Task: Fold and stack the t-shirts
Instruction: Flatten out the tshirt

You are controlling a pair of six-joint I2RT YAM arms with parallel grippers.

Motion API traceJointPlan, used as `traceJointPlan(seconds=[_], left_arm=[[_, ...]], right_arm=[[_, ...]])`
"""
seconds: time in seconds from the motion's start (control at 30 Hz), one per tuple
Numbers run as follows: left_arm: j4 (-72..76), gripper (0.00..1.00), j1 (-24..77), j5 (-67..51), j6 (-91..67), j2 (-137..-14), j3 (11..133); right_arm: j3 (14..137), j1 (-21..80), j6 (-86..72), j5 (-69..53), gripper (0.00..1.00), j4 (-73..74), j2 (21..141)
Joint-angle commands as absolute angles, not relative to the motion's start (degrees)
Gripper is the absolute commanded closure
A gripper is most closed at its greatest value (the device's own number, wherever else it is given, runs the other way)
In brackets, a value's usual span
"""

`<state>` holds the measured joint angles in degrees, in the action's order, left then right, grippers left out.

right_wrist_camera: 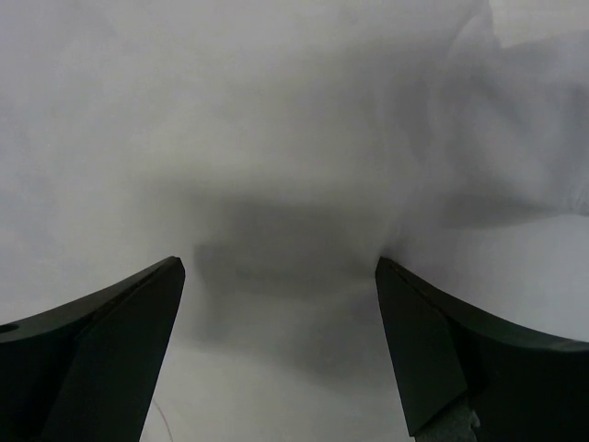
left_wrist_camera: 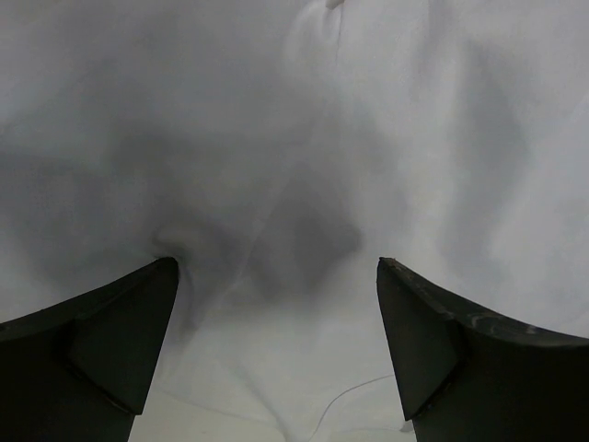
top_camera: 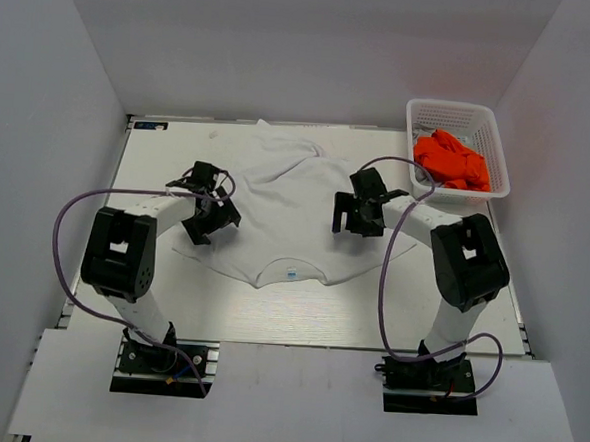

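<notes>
Left gripper [left_wrist_camera: 276, 263] and right gripper [right_wrist_camera: 279, 263], jaws spread apart, hover over the wrinkled white t-shirt [top_camera: 292, 189] lying flat.

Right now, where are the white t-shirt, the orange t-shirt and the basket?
white t-shirt [top_camera: 296, 196]: top external view, middle of its body.
orange t-shirt [top_camera: 451, 160]: top external view, middle of the bunched cloth.
basket [top_camera: 452, 114]: top external view, its far wall.

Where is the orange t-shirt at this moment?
In the top external view, the orange t-shirt lies crumpled inside the white basket at the far right, beyond the right gripper.
</notes>
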<state>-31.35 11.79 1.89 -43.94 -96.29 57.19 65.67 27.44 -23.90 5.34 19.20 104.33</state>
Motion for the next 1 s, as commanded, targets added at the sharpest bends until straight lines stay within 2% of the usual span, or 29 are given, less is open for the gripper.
traceJointPlan(seconds=[0.0, 0.17, 0.27, 0.37, 0.43, 0.5, 0.57, 0.63, 0.73, 0.8, 0.97], left_arm=[[-31.64, 0.0, 11.78, 3.25, -43.77, -102.2, 59.41], [-31.03, 0.0, 11.07, 3.94, -43.25, -111.08, 64.58], [-33.13, 0.0, 11.07, 4.4, -42.55, -120.3, 75.73], [-32.52, 0.0, 11.6, 3.79, -41.75, -129.85, 88.39], [-33.22, 0.0, 12.13, -0.86, -39.48, -134.63, 99.02], [-32.61, 0.0, 12.65, -4.72, -38.41, -139.72, 107.52], [-31.82, 0.0, 12.66, -6.58, -37.01, -142.2, 115.0], [-31.82, 0.0, 12.66, -8.0, -35.78, -143.87, 119.69], [-28.49, 0.0, 12.66, -10.99, -32.97, -142.66, 122.7], [-24.37, 0.0, 12.66, -11.86, -31.03, -139.14, 122.17], [-26.27, 0.0, 13.27, -11.61, -26.91, -131.59, 122.36]], right_arm=[[62.33, 27.77, -22.06, 4.12, 0.1, 19.6, 102.23], [51.26, 30.58, -21.97, -2.98, 0.1, 18.28, 95.81], [47.47, 36.46, -22.15, -11.58, 0.1, 15.84, 92.2], [49.3, 45.77, -18.12, -19.4, 0.1, 16.26, 92.9], [53.78, 52.96, -10.65, -22.04, 0.1, 15.56, 95.79], [59.3, 56.58, -2.59, -24.86, 0.1, 13.81, 98.34], [63.36, 58.44, -0.27, -31.18, 0.1, 10.82, 100.19], [65.12, 59.58, -1.66, -35.4, 0.1, 1.81, 99.76], [63.74, 58.19, -4.64, -32.1, 0.1, -5.53, 94.94], [62.32, 58.01, -4.4, -24.3, 0.1, -7.29, 91.94], [60.21, 53.89, -13.43, -4.98, 0.1, -0.9, 86.93]])
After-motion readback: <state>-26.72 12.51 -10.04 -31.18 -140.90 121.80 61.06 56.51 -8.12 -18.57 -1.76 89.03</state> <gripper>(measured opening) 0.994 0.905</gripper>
